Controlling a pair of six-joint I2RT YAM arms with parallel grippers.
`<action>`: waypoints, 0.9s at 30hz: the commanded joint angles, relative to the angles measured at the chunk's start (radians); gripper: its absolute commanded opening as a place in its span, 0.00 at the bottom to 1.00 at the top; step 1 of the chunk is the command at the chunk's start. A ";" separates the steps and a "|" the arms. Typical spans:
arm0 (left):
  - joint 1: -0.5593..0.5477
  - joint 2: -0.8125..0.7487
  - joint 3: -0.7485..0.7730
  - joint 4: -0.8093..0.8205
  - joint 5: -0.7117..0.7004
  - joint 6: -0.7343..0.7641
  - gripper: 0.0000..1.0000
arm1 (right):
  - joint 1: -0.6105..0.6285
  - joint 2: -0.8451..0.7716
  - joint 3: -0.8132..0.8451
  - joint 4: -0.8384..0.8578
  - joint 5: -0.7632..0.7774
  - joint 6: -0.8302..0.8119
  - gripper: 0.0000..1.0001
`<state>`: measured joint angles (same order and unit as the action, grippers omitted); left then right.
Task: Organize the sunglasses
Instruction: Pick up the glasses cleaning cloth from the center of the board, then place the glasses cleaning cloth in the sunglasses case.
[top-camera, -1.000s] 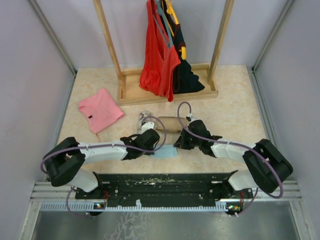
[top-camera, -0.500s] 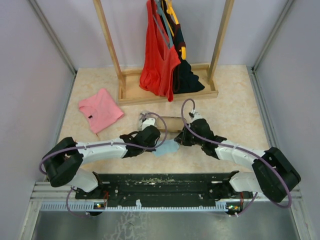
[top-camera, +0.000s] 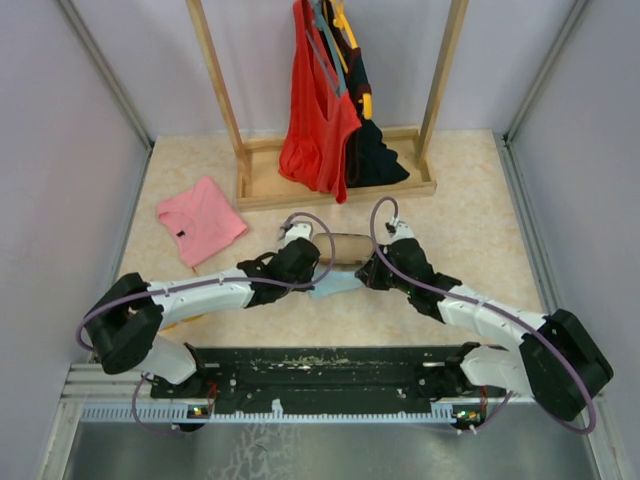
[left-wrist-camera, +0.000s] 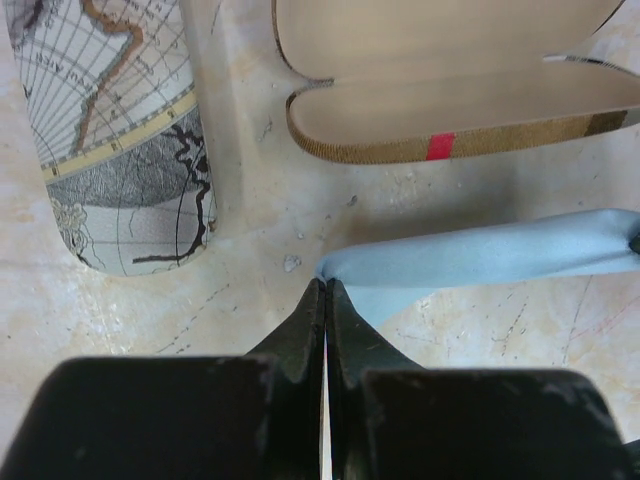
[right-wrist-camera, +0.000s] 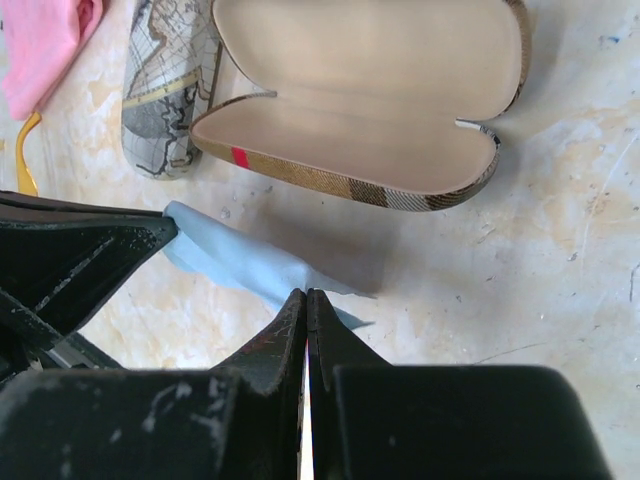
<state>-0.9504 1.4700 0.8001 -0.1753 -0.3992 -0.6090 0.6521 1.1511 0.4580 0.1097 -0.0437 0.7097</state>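
Note:
The red-framed sunglasses are not in view in any frame. A light blue cloth (top-camera: 335, 284) hangs stretched between my two grippers just above the table. My left gripper (left-wrist-camera: 327, 285) is shut on one corner of the cloth (left-wrist-camera: 480, 255). My right gripper (right-wrist-camera: 306, 294) is shut on the opposite edge of the cloth (right-wrist-camera: 235, 262). The brown oblong case with a red stripe (right-wrist-camera: 360, 110) lies open and empty just beyond the cloth; it also shows in the left wrist view (left-wrist-camera: 440, 80) and, partly hidden by the arms, in the top view (top-camera: 345, 247).
A closed map-print glasses case (left-wrist-camera: 125, 130) lies left of the open case, also seen in the right wrist view (right-wrist-camera: 165, 85). A pink garment (top-camera: 200, 220) lies at the left. A wooden clothes rack (top-camera: 335, 185) with hanging clothes stands at the back.
Both grippers have moved away from the table's near edge toward the open case, lifting the blue cloth and pulling it taut between them.

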 joint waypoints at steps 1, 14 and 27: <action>0.022 -0.014 0.049 0.058 0.019 0.051 0.00 | 0.007 -0.056 0.010 0.008 0.069 -0.021 0.00; 0.081 0.122 0.219 0.095 0.086 0.142 0.00 | -0.043 -0.021 0.099 -0.011 0.132 -0.026 0.00; 0.146 0.195 0.276 0.117 0.135 0.169 0.00 | -0.113 0.093 0.208 -0.011 0.123 -0.089 0.00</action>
<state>-0.8272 1.6524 1.0519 -0.0887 -0.2916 -0.4618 0.5545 1.2137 0.6041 0.0593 0.0700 0.6537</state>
